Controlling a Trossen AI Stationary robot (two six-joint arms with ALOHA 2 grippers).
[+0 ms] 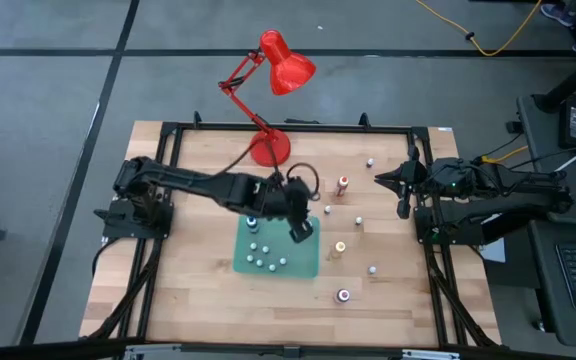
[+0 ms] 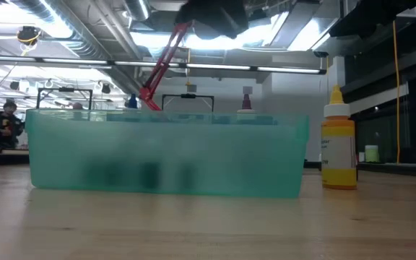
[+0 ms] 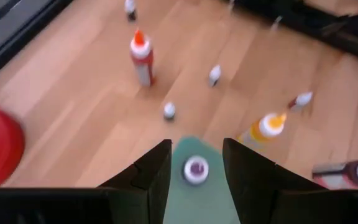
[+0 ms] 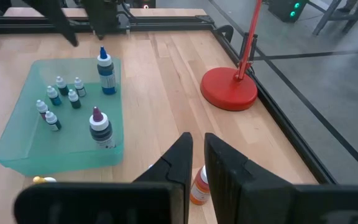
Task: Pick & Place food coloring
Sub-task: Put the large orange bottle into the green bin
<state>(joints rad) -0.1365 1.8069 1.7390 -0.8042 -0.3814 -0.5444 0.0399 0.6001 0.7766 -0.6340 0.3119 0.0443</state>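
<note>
A green tray (image 1: 308, 262) (image 4: 17, 134) holds several food coloring bottles standing upright, among them a blue one (image 4: 105, 73), a dark purple one (image 4: 100, 130) and small ones (image 4: 61, 93). My left gripper (image 1: 301, 230) (image 3: 196, 144) hovers open above the tray's corner. The dark purple bottle's cap (image 3: 196, 169) shows below the gap between its fingers, untouched. Loose bottles stand on the wood: a red one (image 1: 343, 185), an orange one (image 1: 337, 250) (image 2: 338, 144) and a purple one (image 1: 343, 295). My right gripper (image 1: 403, 195) (image 4: 197, 155) waits shut at the table's right side.
A red desk lamp (image 1: 286, 65) stands with its round base (image 4: 230, 87) at the far middle of the table. Small white-capped bottles (image 1: 370, 162) (image 1: 358, 222) (image 1: 372, 269) are scattered right of the tray. A black frame (image 1: 168, 135) borders the tabletop.
</note>
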